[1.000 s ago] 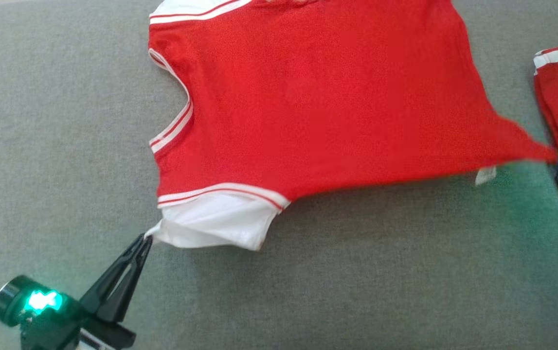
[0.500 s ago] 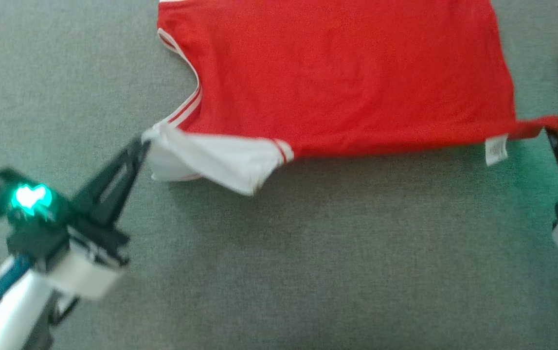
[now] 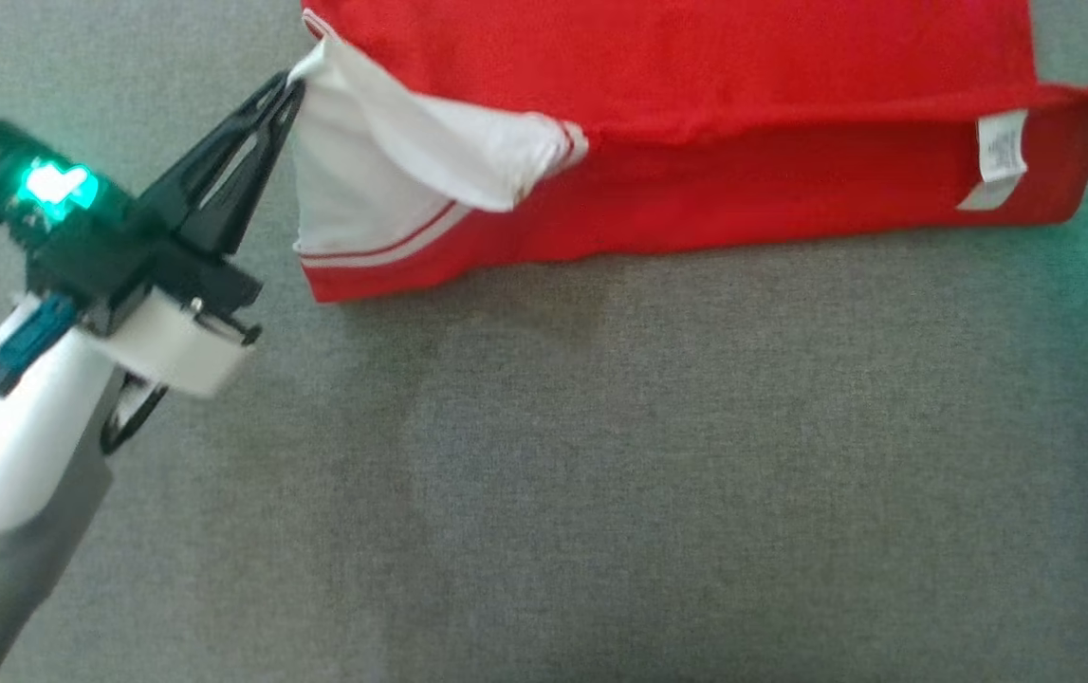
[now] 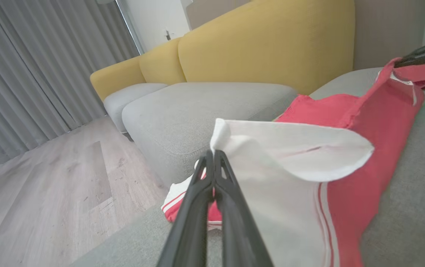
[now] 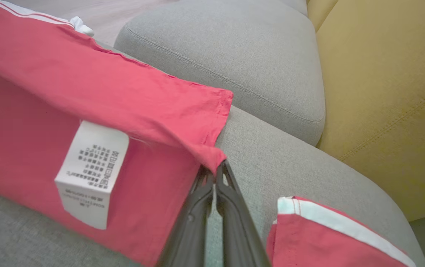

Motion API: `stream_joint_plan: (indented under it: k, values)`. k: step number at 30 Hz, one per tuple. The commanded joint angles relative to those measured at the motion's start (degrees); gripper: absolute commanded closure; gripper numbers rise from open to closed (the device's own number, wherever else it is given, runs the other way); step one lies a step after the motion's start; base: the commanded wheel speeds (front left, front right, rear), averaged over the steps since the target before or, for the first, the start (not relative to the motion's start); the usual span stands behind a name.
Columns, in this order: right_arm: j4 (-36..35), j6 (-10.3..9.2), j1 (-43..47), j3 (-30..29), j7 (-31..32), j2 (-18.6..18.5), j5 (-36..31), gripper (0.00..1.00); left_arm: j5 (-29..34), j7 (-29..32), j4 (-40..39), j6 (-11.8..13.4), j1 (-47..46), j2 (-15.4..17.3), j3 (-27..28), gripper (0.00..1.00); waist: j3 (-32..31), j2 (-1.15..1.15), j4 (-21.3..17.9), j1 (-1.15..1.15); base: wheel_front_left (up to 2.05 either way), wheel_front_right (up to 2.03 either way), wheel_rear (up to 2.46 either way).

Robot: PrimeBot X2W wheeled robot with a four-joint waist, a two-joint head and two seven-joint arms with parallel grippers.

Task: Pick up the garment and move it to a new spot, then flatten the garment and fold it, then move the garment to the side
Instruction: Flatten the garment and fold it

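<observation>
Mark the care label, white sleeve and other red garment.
care label (image 5: 92,174), right wrist view, middle of printed face.
white sleeve (image 4: 271,141), left wrist view, its upper flap.
other red garment (image 5: 308,244), right wrist view, red cloth under white band.

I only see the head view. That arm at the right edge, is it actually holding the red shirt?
Observer: Yes; the right wrist view shows the right gripper shut on a corner of the shirt.
Operator: Anything near it that I miss?
Observer: A second red garment with a white band, lying close beside that gripper.
Operator: What is the grey surface?
Observer: A sofa seat; the left wrist view shows its yellow backrest.
</observation>
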Motion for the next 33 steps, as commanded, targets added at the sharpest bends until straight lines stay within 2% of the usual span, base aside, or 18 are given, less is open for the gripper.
stream_joint_plan:
  k: [1,4,5,7,8,9,10,12,14,19,22,28,33]
  values:
    - [-0.88,-0.04,-1.02,0.63,0.40,-1.76,-0.51,1.00,-0.50,-0.23,-0.57,0.13,-3.14,1.95,1.74,1.00,0.58,0.00,0.04,-0.01,0.00,0.00,0.00]
    - [0.88,-0.04,-4.52,2.39,0.46,-1.43,-0.80,1.00,-1.97,-0.22,2.43,0.12,-6.39,1.50,-0.43,1.00,1.66,0.00,0.18,-0.01,0.00,0.00,0.00]
    - [1.57,-0.04,-5.56,2.93,0.60,-1.27,-0.84,1.00,-2.97,-0.06,3.71,0.12,-7.30,1.20,-0.99,0.93,2.02,0.00,0.25,-0.01,0.00,0.00,0.00]
    - [3.11,-0.04,-7.35,3.98,1.03,-1.30,-1.18,1.00,-4.87,-0.01,5.97,0.11,-9.33,0.40,-1.92,0.56,2.77,0.00,0.63,-0.01,0.00,0.00,0.00]
    - [3.98,-0.04,-8.02,4.47,1.22,-1.26,-1.02,0.75,-5.75,-0.02,7.26,0.11,-10.28,-0.18,-2.12,0.15,3.06,0.00,0.92,-0.01,0.00,0.00,0.00]
    - [4.81,-0.04,-8.67,4.81,1.22,-1.09,-0.81,0.12,-6.55,-0.03,8.61,0.11,-11.05,-0.83,-2.22,0.00,3.28,0.00,1.15,-0.01,0.00,0.00,0.00]
    - [5.48,-0.04,-9.35,4.85,0.66,-0.84,-0.75,0.00,-7.25,-0.05,9.86,0.11,-11.61,-1.50,-2.35,0.00,3.43,0.00,1.36,-0.01,0.00,0.00,0.00]
    - [6.86,-0.04,-10.27,4.88,-0.76,-0.31,-0.78,0.00,-8.17,-0.10,12.07,0.13,-11.94,-2.74,-2.21,0.00,3.51,0.00,1.67,-0.01,0.00,0.00,0.00]
    - [7.98,-0.04,-10.83,4.14,-2.73,0.41,-1.20,0.00,-9.65,-0.16,13.42,1.28,-11.02,-4.10,-0.57,0.00,3.35,0.00,1.77,-0.01,0.00,0.00,0.00]
    - [10.19,-0.04,-9.96,1.22,-6.22,3.17,-3.17,0.00,-12.49,-0.21,9.65,7.54,-2.39,-8.43,7.88,0.00,2.02,0.00,1.68,-0.01,0.00,0.00,0.00]
    - [10.88,-0.04,-9.00,-0.29,-8.36,5.18,-4.30,0.00,-13.08,-0.21,6.30,9.71,5.17,-11.93,12.37,0.00,0.95,0.00,1.33,-0.01,0.00,0.00,0.00]
    - [12.42,-0.04,-6.69,-1.67,-10.42,8.72,-5.92,0.00,-13.11,-0.22,4.52,7.88,17.77,-18.44,15.06,0.00,-0.73,0.00,0.41,-0.01,0.00,0.00,0.00]
    - [13.75,-0.04,-6.08,-1.78,-11.21,9.37,-5.95,0.00,-13.31,-0.12,8.89,6.59,19.55,-20.41,13.90,0.00,-1.25,0.00,-0.03,-0.01,0.00,0.00,0.00]
